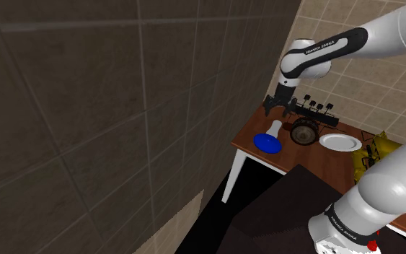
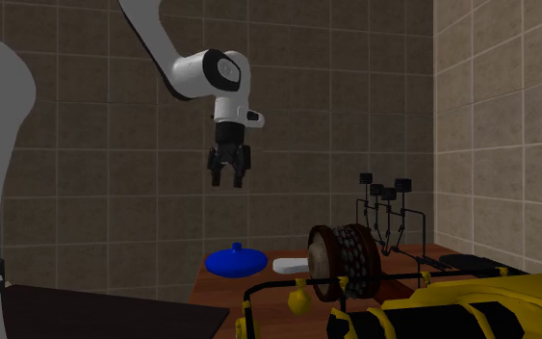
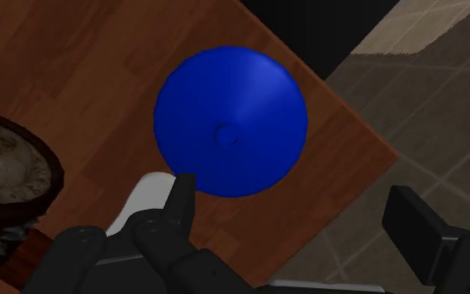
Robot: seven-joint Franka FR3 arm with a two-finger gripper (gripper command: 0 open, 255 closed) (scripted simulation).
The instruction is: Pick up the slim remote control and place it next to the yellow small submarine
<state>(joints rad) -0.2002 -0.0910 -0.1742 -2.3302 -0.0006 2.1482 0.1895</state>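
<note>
Dark tiled walls meet a beige tiled one behind a red-brown wooden table [image 3: 74,67]. In the second exterior view, low in the middle, sits a glossy blue domed piece [image 2: 237,260]. Just to its right the slim white slab of a remote control [image 2: 291,265] lies flat on the wood. Next comes a dark ribbed wheel [image 2: 346,262] standing on edge, then a spindly black rack [image 2: 384,207]. The yellow-and-black toy submarine [image 2: 451,313] sits in the lower right corner.

The all-black two-finger gripper [image 2: 230,175] hangs well above the blue piece, fingers spread with nothing between them.

The remote looks light, stiff and smooth, and it lies so low that I would pinch it across its narrow width, near the middle. The dome on one side and the wheel on the other leave the fingers little room. To reach the submarine it will probably need lifting well over the wheel.
</note>
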